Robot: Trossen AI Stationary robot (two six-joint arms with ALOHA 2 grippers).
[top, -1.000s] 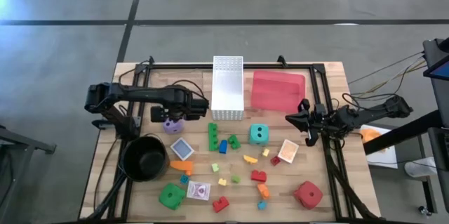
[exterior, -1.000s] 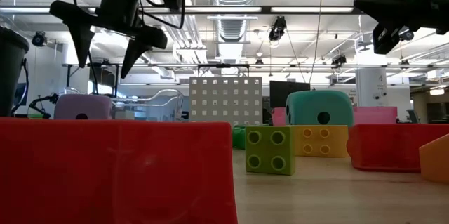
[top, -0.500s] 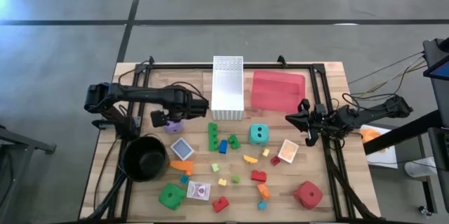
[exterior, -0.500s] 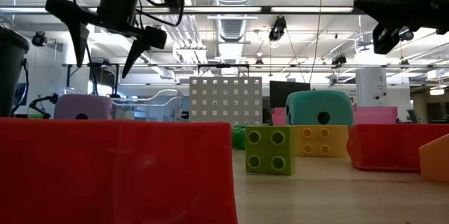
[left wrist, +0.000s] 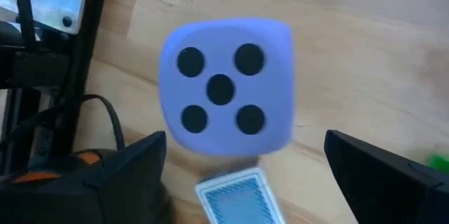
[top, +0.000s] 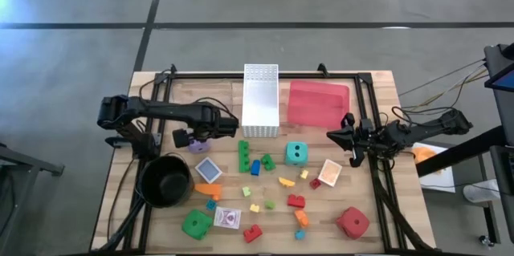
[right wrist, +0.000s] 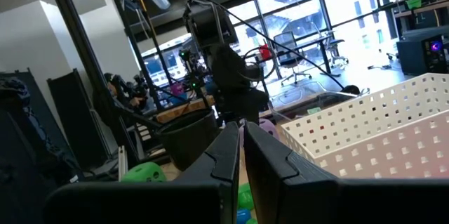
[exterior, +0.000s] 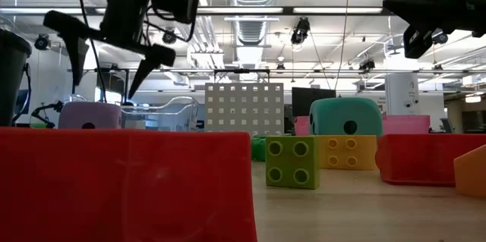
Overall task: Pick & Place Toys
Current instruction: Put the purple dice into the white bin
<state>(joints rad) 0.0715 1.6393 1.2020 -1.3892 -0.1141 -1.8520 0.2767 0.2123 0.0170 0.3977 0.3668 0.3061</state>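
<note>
Left hand (top: 193, 137) hangs directly above the purple die (top: 198, 144), fingers spread wide, nothing between them. In the left wrist view the purple die (left wrist: 226, 87) shows its five-dot face, sitting between the two dark fingers (left wrist: 130, 175) but clear of both. In the low view the hand (exterior: 102, 60) is just above the die (exterior: 89, 114); no contact.

Right hand (top: 340, 136) waits at the counter's right side, near the red tray (top: 317, 103), fingers pressed together, empty.

Purple die lies on the wooden counter (top: 377, 184) left of the white basket (top: 260, 99), just beyond the black pot (top: 165, 180). A blue card pack (top: 208, 168) lies just beside the die on the near side. The black frame rail (top: 161, 99) runs to the die's left.

Open counter between die and basket. Other toys are scattered mid-counter: teal die (top: 296, 153), green die (top: 195, 224), red die (top: 352, 222), small bricks between them.

The low view is largely blocked by a red brick (exterior: 125, 185) in the foreground; only the top of the purple die shows. In the high view the left hand covers part of the die.
</note>
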